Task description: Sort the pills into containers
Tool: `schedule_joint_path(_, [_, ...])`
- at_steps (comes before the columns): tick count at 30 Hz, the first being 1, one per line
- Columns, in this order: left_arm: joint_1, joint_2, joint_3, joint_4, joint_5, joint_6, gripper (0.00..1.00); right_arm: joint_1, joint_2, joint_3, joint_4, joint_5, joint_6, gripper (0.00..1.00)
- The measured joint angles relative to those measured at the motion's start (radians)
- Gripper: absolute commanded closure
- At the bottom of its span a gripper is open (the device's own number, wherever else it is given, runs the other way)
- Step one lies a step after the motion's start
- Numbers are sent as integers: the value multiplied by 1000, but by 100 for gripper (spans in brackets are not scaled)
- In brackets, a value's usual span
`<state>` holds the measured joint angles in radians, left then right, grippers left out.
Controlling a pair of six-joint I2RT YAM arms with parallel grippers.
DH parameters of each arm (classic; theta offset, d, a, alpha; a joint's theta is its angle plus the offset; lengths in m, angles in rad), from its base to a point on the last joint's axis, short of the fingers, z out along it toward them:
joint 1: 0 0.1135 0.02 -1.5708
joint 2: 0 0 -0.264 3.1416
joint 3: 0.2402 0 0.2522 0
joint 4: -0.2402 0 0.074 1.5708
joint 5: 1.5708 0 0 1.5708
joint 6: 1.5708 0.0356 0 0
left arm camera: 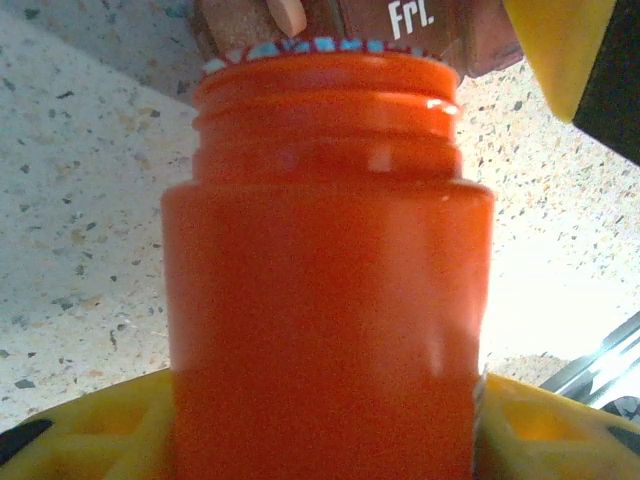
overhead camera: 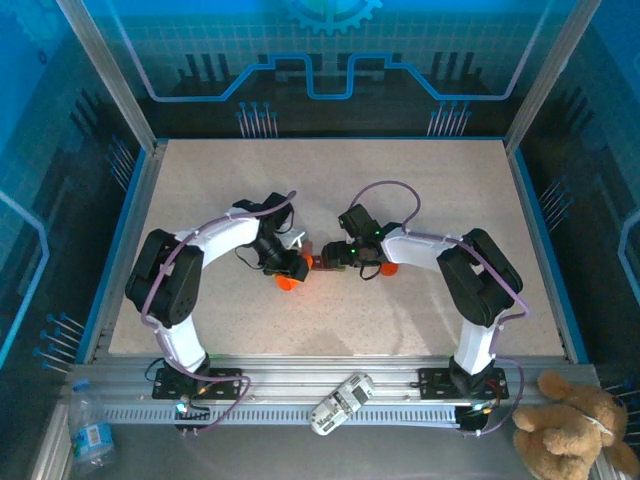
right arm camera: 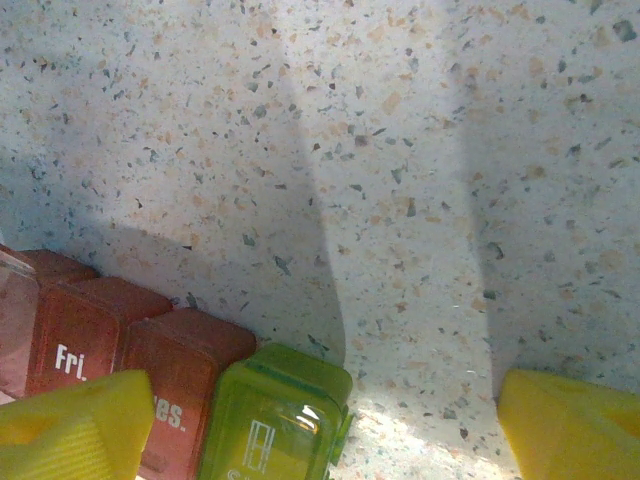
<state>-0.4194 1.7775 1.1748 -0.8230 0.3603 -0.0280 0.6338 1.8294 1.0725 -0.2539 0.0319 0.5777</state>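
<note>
An orange pill bottle lies in my left gripper, whose yellow fingers are shut on its body. Its open mouth points at the containers, a dark red strip with a "Fri." label. One peach pill shows just past the bottle's rim. In the right wrist view the containers lie at the lower left, with the green end between my right gripper's wide-open fingers. From above, both grippers, left and right, meet at mid-table over the strip.
A small orange object lies beside the right arm. A white device rests on the front rail, a plush toy at the bottom right, a water bottle at the bottom left. A blue rim borders the speckled table.
</note>
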Motion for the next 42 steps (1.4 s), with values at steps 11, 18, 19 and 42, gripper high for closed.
schedule_joint_path(11, [0, -123, -143, 156, 3, -45, 100, 0, 0, 0, -1, -3, 2, 10])
schedule_joint_path(18, [2, -195, -202, 245, 32, -52, 100, 0, 2, 6, -10, -6, 3, 10])
schedule_joint_path(19, [2, -201, -209, 257, 34, -52, 100, 0, 3, 9, -14, -6, 3, 10])
schedule_joint_path(42, [3, -544, -384, 634, 73, -105, 100, -14, -19, 113, -124, -52, 2, 10])
